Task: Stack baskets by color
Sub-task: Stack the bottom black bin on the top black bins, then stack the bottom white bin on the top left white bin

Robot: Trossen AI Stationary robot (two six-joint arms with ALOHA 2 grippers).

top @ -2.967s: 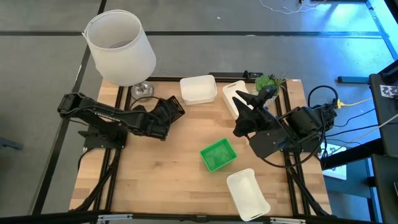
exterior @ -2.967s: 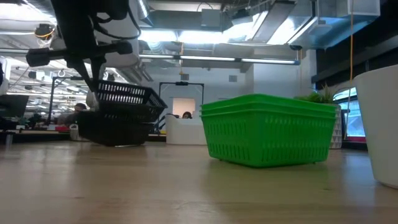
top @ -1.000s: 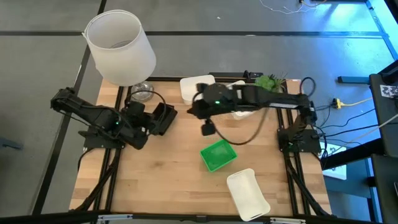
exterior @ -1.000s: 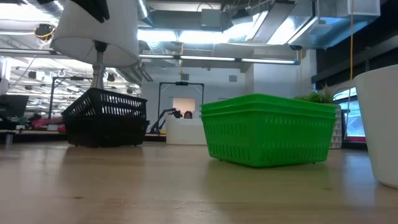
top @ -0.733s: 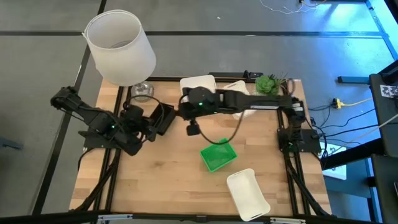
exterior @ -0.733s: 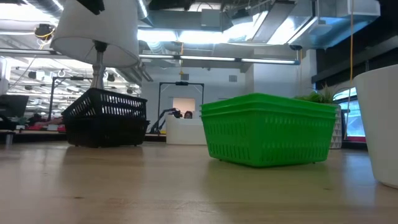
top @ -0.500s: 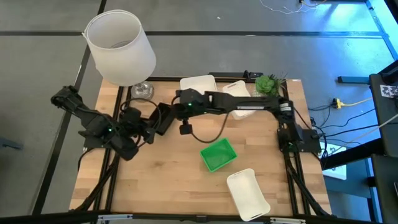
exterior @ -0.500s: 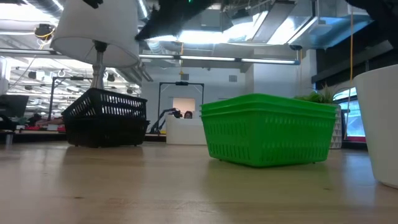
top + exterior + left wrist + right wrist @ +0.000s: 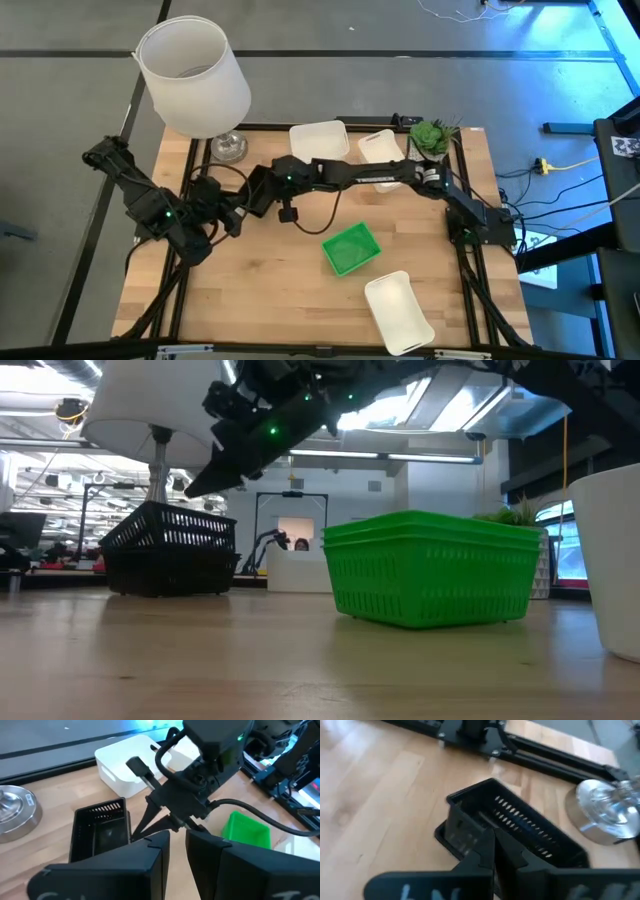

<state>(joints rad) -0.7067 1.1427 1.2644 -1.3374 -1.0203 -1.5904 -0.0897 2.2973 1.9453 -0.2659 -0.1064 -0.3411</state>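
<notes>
The black mesh baskets point(image 9: 98, 831), nested, rest on their bottom at the table's far left, beside the lamp's metal foot point(image 9: 228, 148). My right gripper point(image 9: 491, 837) reaches across the table, shut, slanting down, its tips point(image 9: 190, 490) just above the black baskets' rim; no touch shows. My left gripper point(image 9: 177, 851) stands open and holds nothing, just to the near left of the black baskets. Green baskets point(image 9: 350, 248) sit stacked mid-table. White baskets lie at the far edge point(image 9: 318, 142), under my right arm point(image 9: 385, 150), and at the near edge point(image 9: 400, 310).
A large white lampshade point(image 9: 192, 75) towers over the far left corner. A small green plant point(image 9: 432, 135) stands at the far right. My right arm spans the table's far half. Bare wood lies at the near left point(image 9: 230, 290).
My right gripper, now shut, has swung toward the table's left edge and come down to the black baskets. My left gripper has risen away from them. The black baskets have shifted a little to the left, the upper one settling into the lower; the others have stayed in place.
</notes>
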